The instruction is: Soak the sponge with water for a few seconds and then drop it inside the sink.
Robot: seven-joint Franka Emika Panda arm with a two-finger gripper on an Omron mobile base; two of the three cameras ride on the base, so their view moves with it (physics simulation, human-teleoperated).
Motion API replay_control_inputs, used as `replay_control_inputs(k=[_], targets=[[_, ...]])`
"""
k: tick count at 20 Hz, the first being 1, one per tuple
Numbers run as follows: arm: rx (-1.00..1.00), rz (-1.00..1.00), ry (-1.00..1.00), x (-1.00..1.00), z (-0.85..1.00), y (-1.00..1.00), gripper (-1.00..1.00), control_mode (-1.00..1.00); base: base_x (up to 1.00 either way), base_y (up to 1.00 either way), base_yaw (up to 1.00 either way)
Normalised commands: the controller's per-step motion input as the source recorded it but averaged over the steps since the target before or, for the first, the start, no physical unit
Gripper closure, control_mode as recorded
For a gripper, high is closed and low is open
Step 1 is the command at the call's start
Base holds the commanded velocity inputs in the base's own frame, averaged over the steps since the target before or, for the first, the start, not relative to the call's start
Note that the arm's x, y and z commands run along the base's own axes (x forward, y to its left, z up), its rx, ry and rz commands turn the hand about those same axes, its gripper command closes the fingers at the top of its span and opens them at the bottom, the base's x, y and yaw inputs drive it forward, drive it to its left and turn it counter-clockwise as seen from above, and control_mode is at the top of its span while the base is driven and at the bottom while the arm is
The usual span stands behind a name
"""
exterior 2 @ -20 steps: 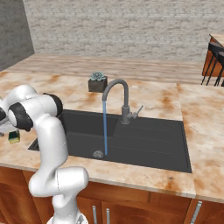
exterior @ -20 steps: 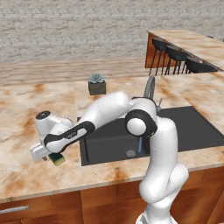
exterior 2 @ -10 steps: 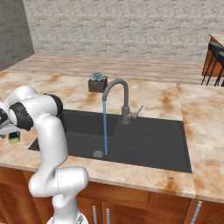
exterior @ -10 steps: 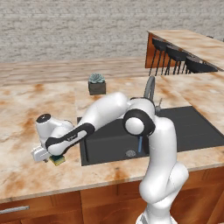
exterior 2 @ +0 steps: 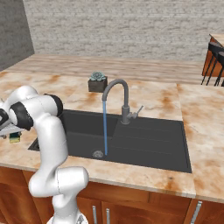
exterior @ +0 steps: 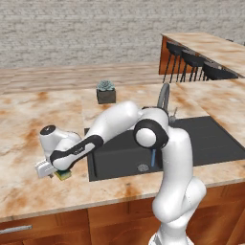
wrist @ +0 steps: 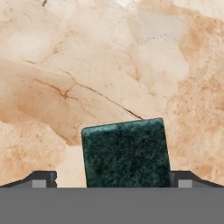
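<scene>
The pincer (wrist: 113, 179) is pointed down at the marble desk (wrist: 109, 65), its two dark fingertips (wrist: 41, 178) seen at either side of the sponge (wrist: 126, 153). The sponge's dark green top lies between them, its far edge well past the tips. A gap is seen between the block and the left fingertip, while the right one is set just beside it, so the pincer is spread a little wider than the sponge; whether the pads touch it cannot be told.

In the left base view the pincer (exterior: 52, 170) is held low over the desk (exterior: 28, 139), left of the sink (exterior: 215, 143), with the sponge (exterior: 62, 175) resting on the marble under it, close to the desk's front edge. The forearm is stretched out leftward and downward from the elbow, which is raised above the sink's near rim, and the upper arm is carried upright from the base.

In the right base view the sponge (exterior 2: 15, 138) is seen at the far left, beside the bent white arm. The water (exterior 2: 105, 127) is poured in a thin blue stream from the grey faucet (exterior 2: 119, 98) into the sink (exterior 2: 148, 142), well apart from the sponge.
</scene>
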Motion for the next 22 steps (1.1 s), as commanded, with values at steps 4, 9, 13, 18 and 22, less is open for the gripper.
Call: replay_control_inputs(k=[4, 9, 13, 18, 22], targets=[[0.0, 0.05, -0.02, 0.02, 0.02, -0.02, -1.0, -1.0, 0.0, 0.0, 0.0], [0.0, 0.06, 0.0, 0.0, -0.23, -0.1, -1.0, -1.0, 0.0, 0.0, 0.0], [0.01, 0.04, 0.0, 0.01, -0.52, -0.17, -1.0, -1.0, 0.0, 0.0, 0.0], [0.01, 0.02, 0.01, 0.0, -0.53, -0.12, -1.0, -1.0, 0.0, 0.0, 0.0], [0.01, 0.0, 0.0, 0.0, -0.08, 0.0, -1.0, -1.0, 0.0, 0.0, 0.0]])
